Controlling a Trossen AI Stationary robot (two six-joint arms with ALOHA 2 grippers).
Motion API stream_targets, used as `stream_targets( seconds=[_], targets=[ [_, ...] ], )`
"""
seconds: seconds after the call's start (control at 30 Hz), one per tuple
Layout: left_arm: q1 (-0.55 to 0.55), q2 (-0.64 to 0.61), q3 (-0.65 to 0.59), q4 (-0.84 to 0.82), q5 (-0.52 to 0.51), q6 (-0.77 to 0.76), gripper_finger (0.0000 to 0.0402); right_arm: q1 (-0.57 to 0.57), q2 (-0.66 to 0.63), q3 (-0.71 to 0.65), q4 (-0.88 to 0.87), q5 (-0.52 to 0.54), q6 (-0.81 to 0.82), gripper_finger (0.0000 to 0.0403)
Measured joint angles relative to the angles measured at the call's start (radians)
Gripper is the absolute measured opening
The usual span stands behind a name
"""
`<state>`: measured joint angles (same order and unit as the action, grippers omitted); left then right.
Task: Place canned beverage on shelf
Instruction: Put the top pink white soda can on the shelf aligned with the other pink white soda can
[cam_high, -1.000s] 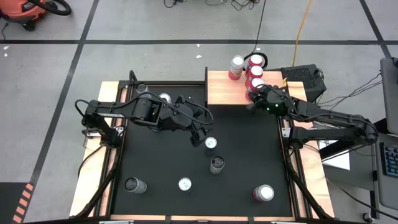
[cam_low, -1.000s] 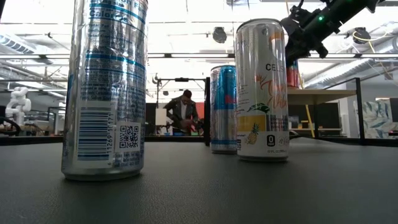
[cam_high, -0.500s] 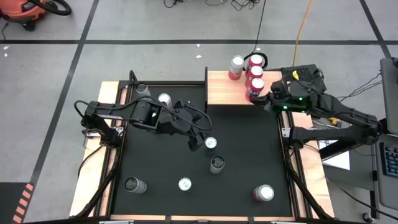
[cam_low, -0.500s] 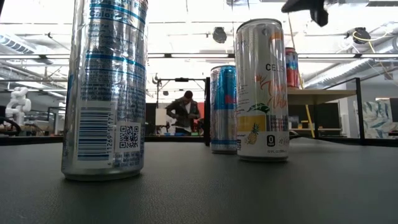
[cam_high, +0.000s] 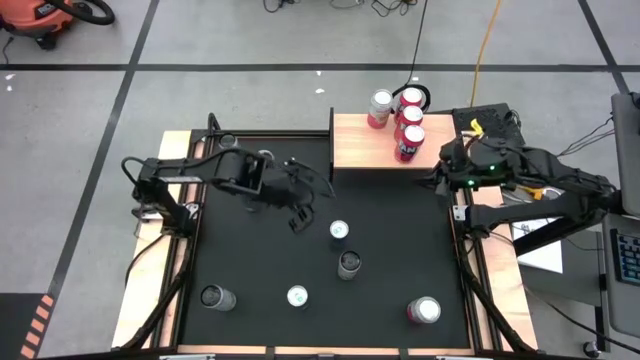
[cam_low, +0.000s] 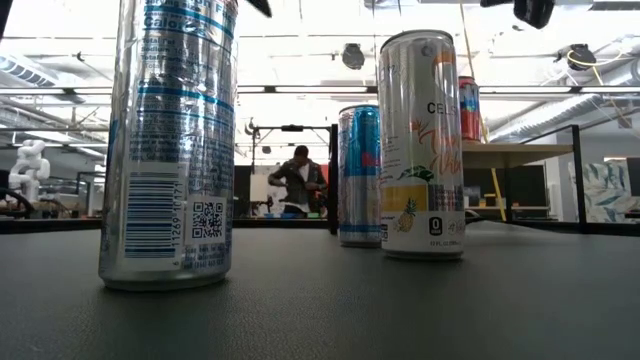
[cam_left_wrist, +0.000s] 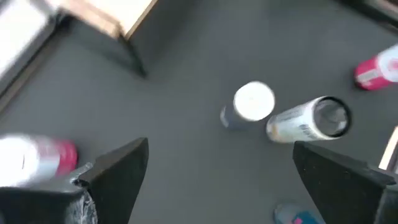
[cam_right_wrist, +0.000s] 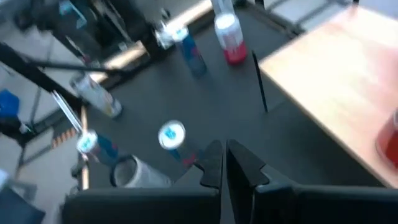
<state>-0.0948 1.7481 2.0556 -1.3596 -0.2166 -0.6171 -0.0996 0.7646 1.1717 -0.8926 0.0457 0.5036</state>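
Grey floor, black tape lines

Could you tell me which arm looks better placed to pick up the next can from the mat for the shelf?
Probably the left. The left gripper hangs open over the black mat, close to the nearest can. The right gripper is shut and sits at the mat's edge beside the shelf, farther from the loose cans.

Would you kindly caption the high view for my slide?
Four cans stand on the shelf, the open left gripper hovers near loose cans, and the shut right gripper hangs beside the shelf.
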Motion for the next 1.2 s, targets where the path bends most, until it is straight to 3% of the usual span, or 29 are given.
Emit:
stream_targets(
  seconds=[0.23,0.53,0.73,0.87,1.0,1.2],
  targets=[
    [0.111,0.000,0.000,-0.117,0.144,-0.108,0.0400,0.018,0.002,0.000,-0.016,-0.062,-0.019,0.0000],
    [0.280,0.000,0.000,-0.150,0.183,0.009,0.0400,0.018,0.002,0.000,-0.018,-0.208,0.008,0.0000],
    [0.482,0.029,-0.002,-0.158,0.258,0.195,0.0399,0.017,0.002,0.000,-0.018,-0.206,0.034,0.0000],
    [0.623,0.073,-0.001,-0.204,0.295,0.192,0.0399,0.017,0.002,0.000,-0.018,-0.206,0.038,0.0000],
    [0.734,0.109,-0.001,-0.209,0.331,0.175,0.0400,0.017,0.002,0.000,-0.017,-0.205,0.153,0.0000],
    [0.810,0.142,-0.001,-0.210,0.347,0.230,0.0400,0.017,0.002,0.000,-0.017,-0.206,0.300,0.0000]
  ],
)
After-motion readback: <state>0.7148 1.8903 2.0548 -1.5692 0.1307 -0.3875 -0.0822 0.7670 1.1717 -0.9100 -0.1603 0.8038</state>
